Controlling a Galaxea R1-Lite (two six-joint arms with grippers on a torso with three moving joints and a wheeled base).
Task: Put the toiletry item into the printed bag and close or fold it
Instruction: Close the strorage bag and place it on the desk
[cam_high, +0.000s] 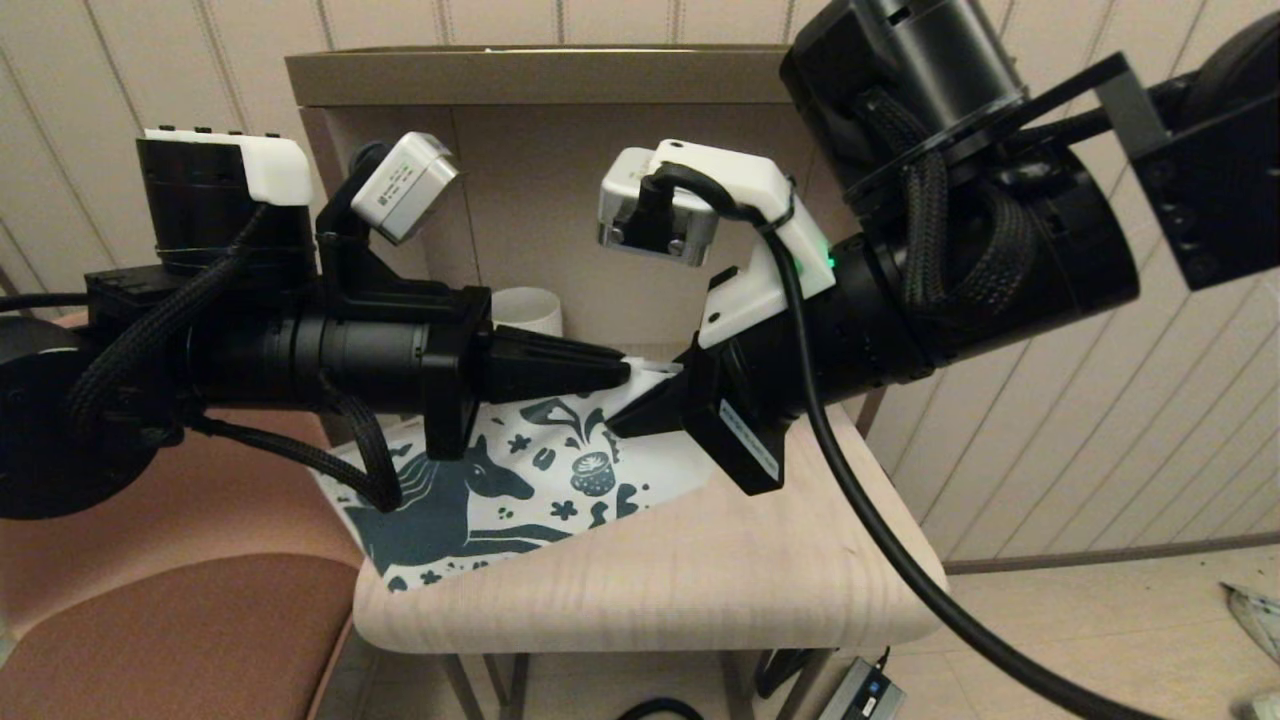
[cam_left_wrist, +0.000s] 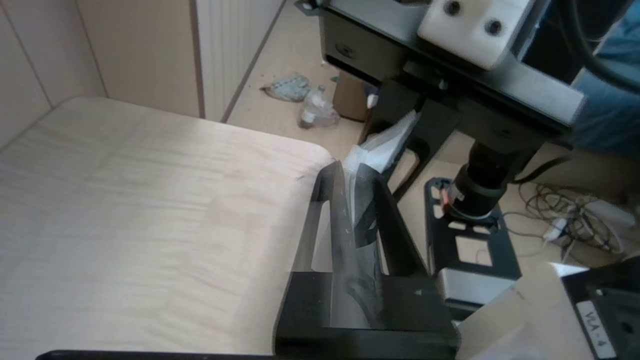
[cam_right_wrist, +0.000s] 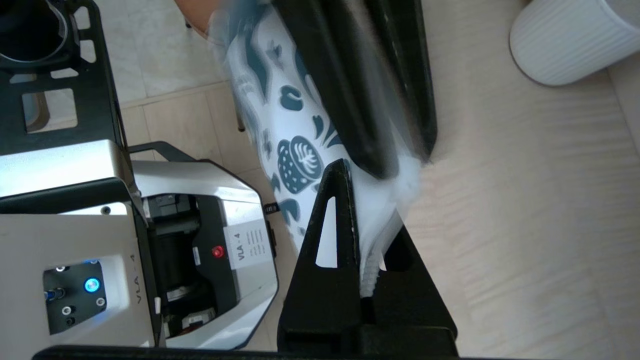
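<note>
The printed bag (cam_high: 500, 480) is held lifted off the wooden table (cam_high: 700, 570) by its upper edge, apparently so that the mouth can be pulled shut or folded. The left gripper (cam_high: 615, 372) is clamped on that white edge from the left, and the right gripper (cam_high: 640, 415) is pinched shut on the same edge just beside it, their tips nearly touching. The rest of the pouch hangs below both grippers, trailing onto the table. No toiletry item is seen outside the bag. A white ribbed mug (cam_high: 530, 310) stands behind
</note>
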